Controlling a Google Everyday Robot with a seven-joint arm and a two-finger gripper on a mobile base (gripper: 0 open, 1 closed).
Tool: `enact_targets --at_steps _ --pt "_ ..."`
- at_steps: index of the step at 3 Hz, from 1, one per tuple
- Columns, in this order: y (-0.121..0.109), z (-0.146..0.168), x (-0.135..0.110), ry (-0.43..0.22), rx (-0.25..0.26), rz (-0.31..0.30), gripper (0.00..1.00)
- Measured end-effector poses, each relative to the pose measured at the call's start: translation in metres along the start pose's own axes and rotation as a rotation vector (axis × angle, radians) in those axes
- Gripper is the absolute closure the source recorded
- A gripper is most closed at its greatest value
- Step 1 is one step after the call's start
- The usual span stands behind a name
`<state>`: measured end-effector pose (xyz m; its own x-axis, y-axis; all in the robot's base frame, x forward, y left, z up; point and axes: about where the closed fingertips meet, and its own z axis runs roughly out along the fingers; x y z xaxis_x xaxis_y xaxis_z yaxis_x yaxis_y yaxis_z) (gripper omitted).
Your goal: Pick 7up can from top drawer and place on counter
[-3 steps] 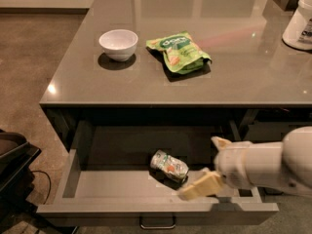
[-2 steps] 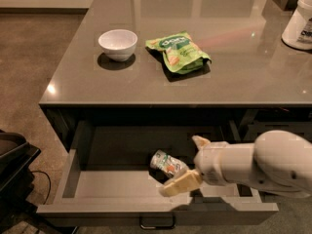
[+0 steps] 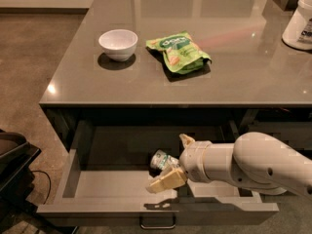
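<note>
The 7up can (image 3: 161, 159) lies on its side in the middle of the open top drawer (image 3: 105, 185), below the counter (image 3: 234, 79). Its right part is hidden behind my gripper. My gripper (image 3: 169, 163) reaches into the drawer from the right on a white arm. It is open. One cream finger (image 3: 165, 180) is in front of the can and the other (image 3: 186, 140) is behind it. The can rests on the drawer floor.
On the counter stand a white bowl (image 3: 118, 44), a flat green snack bag (image 3: 179, 52) and a white container (image 3: 300, 21) at the far right. The drawer's metal handle (image 3: 157, 224) is at the bottom edge. A dark object (image 3: 12, 155) stands on the floor at the left.
My arm has moved left along the drawer. The gripper has gone from right of the can to straddling it. The can has not moved.
</note>
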<state>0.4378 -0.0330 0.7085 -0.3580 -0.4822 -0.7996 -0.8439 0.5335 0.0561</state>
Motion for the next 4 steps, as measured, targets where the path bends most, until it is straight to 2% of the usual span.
enact_targets --at_steps 1,2,4 --pt "-0.004 0.004 0.006 0.001 0.006 0.0 0.0" --pt "-0.044 0.024 0.02 -0.013 0.008 -0.076 0.0" --pt "-0.056 0.032 0.039 0.008 0.031 -0.067 0.0"
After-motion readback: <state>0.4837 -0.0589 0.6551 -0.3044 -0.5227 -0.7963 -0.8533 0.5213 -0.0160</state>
